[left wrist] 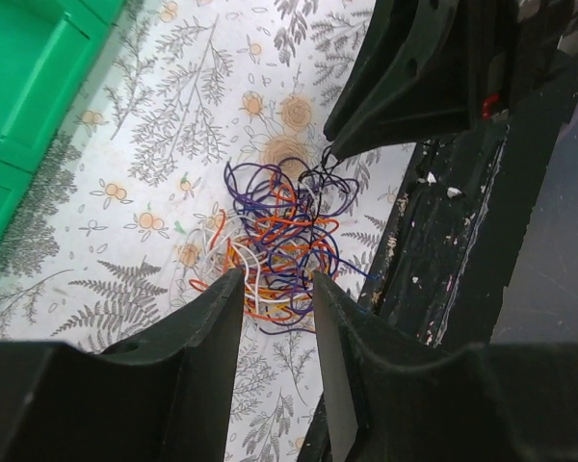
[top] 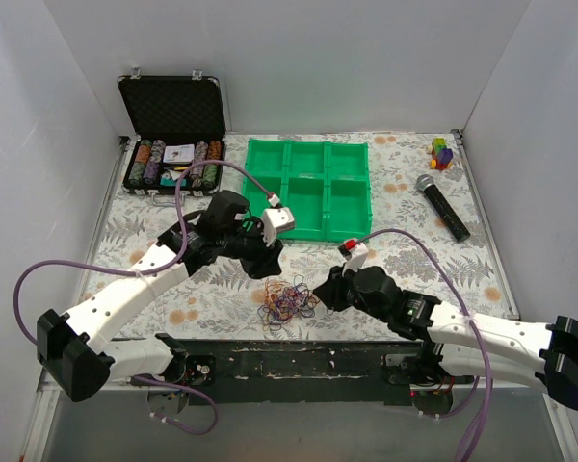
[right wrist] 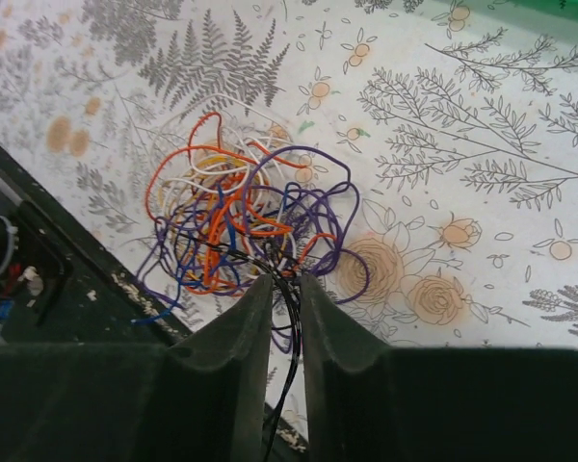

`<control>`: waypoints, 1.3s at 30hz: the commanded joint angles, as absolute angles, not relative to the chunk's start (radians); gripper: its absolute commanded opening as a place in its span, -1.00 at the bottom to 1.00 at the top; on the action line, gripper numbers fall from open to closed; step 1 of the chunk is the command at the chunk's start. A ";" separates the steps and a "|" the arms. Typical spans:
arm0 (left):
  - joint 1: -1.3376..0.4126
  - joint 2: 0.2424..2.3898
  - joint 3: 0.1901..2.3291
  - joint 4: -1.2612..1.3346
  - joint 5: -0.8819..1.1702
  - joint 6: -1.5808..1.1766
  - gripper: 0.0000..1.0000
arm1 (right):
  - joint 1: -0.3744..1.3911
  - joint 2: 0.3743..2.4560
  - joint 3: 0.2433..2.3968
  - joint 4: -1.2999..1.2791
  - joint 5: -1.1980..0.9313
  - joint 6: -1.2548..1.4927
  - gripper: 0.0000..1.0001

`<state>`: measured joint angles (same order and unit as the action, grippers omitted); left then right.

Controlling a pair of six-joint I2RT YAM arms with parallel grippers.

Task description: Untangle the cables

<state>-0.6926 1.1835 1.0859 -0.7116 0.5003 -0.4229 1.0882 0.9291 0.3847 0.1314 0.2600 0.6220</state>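
Note:
The cables [top: 287,302] are a fist-sized tangle of orange, purple, blue, white and black wire loops on the floral cloth near the table's front edge. They also show in the left wrist view [left wrist: 281,241] and in the right wrist view [right wrist: 241,226]. My left gripper [top: 269,269] is open just behind the tangle; in its wrist view the gripper [left wrist: 275,287] has its fingertips at the tangle's near edge, holding nothing. My right gripper [top: 321,292] sits at the tangle's right side; in its wrist view the gripper [right wrist: 286,280] is shut on a thin black cable [right wrist: 291,332] that runs out of the tangle.
A green compartment tray [top: 308,188] stands behind the arms. An open black case [top: 171,135] with poker chips is at the back left. A microphone [top: 441,205] and a small colourful toy [top: 442,152] lie at the back right. The table's black front edge [top: 299,356] is right beside the tangle.

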 commanded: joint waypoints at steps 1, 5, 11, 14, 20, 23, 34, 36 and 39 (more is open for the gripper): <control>-0.738 1.161 1.045 -0.677 0.471 -0.400 -0.31 | 1.086 0.856 0.420 0.146 0.244 0.623 -0.62; -0.765 1.183 1.034 -0.646 0.472 -0.405 -0.29 | 1.086 0.842 0.439 0.097 0.241 0.617 -0.97; -0.802 1.245 1.022 -0.620 0.495 -0.396 0.06 | 1.086 0.831 0.480 0.042 0.235 0.582 -0.75; -0.804 1.259 1.008 -0.597 0.489 -0.376 0.08 | 1.086 0.842 0.500 -0.034 0.222 0.568 0.13; -0.807 1.256 0.993 -0.586 0.483 -0.370 0.08 | 1.085 0.864 0.483 -0.020 0.186 0.571 0.26; -0.808 1.252 0.986 -0.586 0.483 -0.370 0.07 | 1.086 0.893 0.482 -0.017 0.173 0.575 0.11; -0.827 1.241 0.947 -0.549 0.479 -0.367 0.21 | 1.086 0.910 0.468 0.031 0.166 0.583 -0.97; -0.836 1.243 0.934 -0.540 0.483 -0.365 0.27 | 1.086 0.893 0.494 0.006 0.193 0.563 -0.97; -0.854 1.239 0.914 -0.520 0.479 -0.368 0.31 | 1.088 0.851 0.560 -0.041 0.233 0.526 -0.97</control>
<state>-0.8303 1.2736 0.9344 -0.5640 0.4789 -0.3794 1.0874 0.9089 0.4583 -0.0319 0.1757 0.5747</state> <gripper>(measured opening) 0.648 0.031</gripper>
